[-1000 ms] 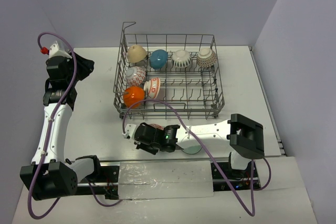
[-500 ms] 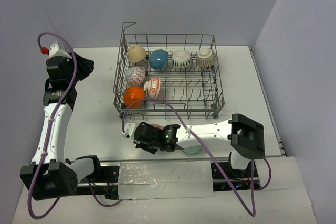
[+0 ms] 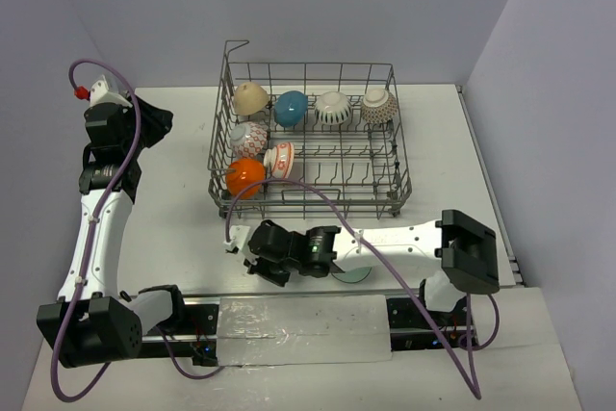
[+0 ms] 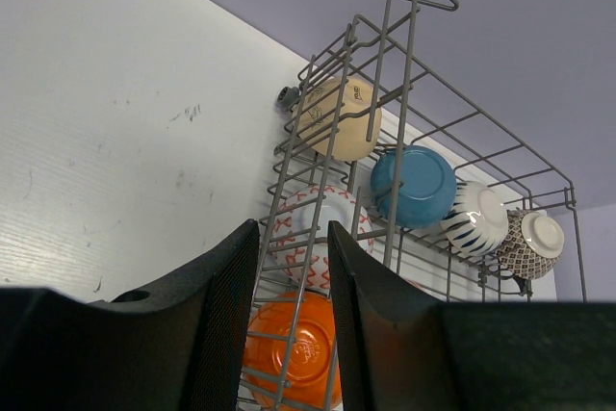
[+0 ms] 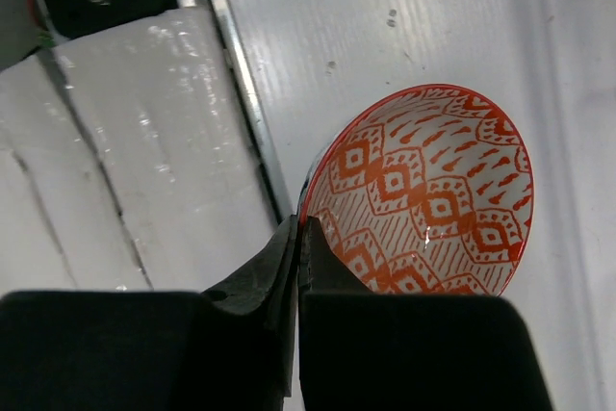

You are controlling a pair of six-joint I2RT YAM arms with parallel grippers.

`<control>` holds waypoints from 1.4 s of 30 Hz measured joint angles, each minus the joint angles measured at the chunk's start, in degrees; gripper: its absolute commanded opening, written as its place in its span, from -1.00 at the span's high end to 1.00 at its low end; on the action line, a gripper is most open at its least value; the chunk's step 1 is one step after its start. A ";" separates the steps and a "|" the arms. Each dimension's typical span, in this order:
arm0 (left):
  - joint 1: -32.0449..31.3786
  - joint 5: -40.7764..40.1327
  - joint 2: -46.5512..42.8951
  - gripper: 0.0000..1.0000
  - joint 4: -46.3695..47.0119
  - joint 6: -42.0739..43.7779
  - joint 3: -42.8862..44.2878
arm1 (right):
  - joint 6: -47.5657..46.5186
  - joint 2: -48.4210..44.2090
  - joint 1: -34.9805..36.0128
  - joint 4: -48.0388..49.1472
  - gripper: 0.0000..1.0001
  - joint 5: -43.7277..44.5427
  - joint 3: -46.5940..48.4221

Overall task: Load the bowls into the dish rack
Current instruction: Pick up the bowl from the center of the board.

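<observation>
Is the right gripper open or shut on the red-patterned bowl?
Shut: the right gripper pinches the rim of the red-patterned bowl, jaws nearly touching.

The top external camera looks down from above and behind the arm bases, covering the whole white desk (image 3: 173, 228) and the large grey wire dish rack (image 3: 346, 79). The left wrist camera, farther off, faces the rack's left end past the left gripper (image 4: 292, 238). Both views share the racked bowls (image 4: 414, 185). The right wrist camera hangs close above a small orange-red patterned ceramic bowl (image 5: 433, 199) and the desk's near edge.
</observation>
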 measured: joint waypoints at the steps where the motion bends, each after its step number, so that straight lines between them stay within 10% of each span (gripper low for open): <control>1: 0.00 0.02 0.00 0.20 0.04 0.00 -0.04 | 0.11 -0.68 0.00 -0.26 1.00 -0.66 0.00; 26: -0.02 0.87 0.15 0.20 0.09 -0.39 -0.20 | 0.26 -26.45 -0.24 -1.97 1.00 -6.14 4.20; 42: -0.68 0.85 0.15 0.20 0.09 -0.37 -0.20 | -2.19 -38.34 -5.62 10.14 1.00 16.28 2.91</control>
